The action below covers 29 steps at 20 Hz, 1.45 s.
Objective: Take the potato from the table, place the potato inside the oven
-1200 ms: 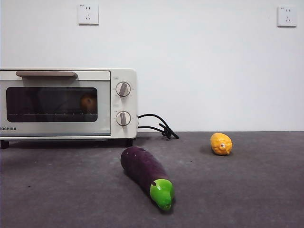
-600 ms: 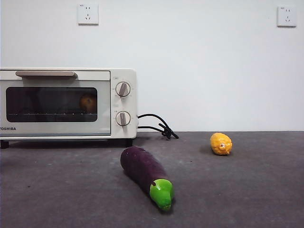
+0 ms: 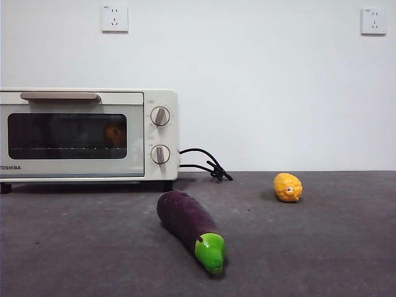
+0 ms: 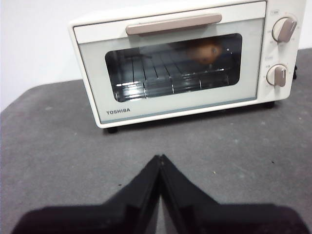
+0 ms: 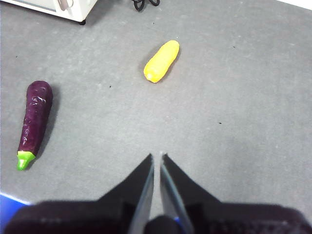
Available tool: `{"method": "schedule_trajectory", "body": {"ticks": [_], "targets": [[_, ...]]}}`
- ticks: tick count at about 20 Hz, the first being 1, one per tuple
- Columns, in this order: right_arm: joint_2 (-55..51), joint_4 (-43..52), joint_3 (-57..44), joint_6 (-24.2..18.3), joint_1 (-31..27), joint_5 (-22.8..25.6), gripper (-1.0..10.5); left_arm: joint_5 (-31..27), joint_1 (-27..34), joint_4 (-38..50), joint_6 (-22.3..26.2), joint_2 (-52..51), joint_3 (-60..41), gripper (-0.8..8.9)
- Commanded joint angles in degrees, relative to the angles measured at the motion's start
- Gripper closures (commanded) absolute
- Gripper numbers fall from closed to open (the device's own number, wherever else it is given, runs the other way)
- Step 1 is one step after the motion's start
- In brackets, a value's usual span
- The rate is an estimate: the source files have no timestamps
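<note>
The brown-orange potato (image 3: 114, 133) lies inside the cream-white oven (image 3: 86, 99), dim behind the shut dark glass door; through that door the left wrist view shows the potato (image 4: 207, 50) on the rack. My left gripper (image 4: 160, 158) hovers shut and empty over the grey table (image 4: 58, 146) in front of the oven (image 4: 170, 107). My right gripper (image 5: 157, 157) is shut and empty above the table (image 5: 243, 97), well apart from everything. Neither gripper shows in the front view.
A purple eggplant (image 3: 189, 226) with a green tip lies in front of the oven; the right wrist view also shows this eggplant (image 5: 34, 119). A yellow lemon-like fruit (image 3: 288, 187) (image 5: 162, 61) sits to the right. The black cord (image 3: 207, 164) trails behind.
</note>
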Motion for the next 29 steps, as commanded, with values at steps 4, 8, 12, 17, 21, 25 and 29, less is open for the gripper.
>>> {"method": "schedule_trajectory", "body": {"ticks": [4,8,12,17,21,25,29], "targets": [[0.00,-1.18,-0.22,-0.02,0.02,0.04,9.1,0.02,0.57,-3.43,-0.96,-0.55,-1.29,8.17],[0.00,-1.16,-0.22,-0.02,0.02,0.04,9.1,0.02,0.57,-3.48,-0.96,-0.55,-1.29,8.17],[0.00,-1.18,-0.22,-0.02,0.02,0.04,9.1,0.52,0.55,-3.32,-0.13,-0.55,-1.29,8.18],[0.00,-1.18,-0.22,-0.02,0.02,0.04,9.1,0.90,0.57,-3.34,-0.13,0.20,-1.27,8.18],[0.00,-1.18,-0.22,-0.02,0.02,0.04,9.1,0.90,0.57,-3.34,-0.11,0.76,-1.27,8.18],[0.00,-1.18,-0.22,-0.02,0.02,0.04,9.1,0.90,0.57,-3.34,-0.13,1.38,-1.29,8.18],[-0.07,-1.18,-0.26,-0.59,-0.44,1.22,9.1,0.87,0.57,-3.34,-0.11,1.99,-1.27,8.17]]}}
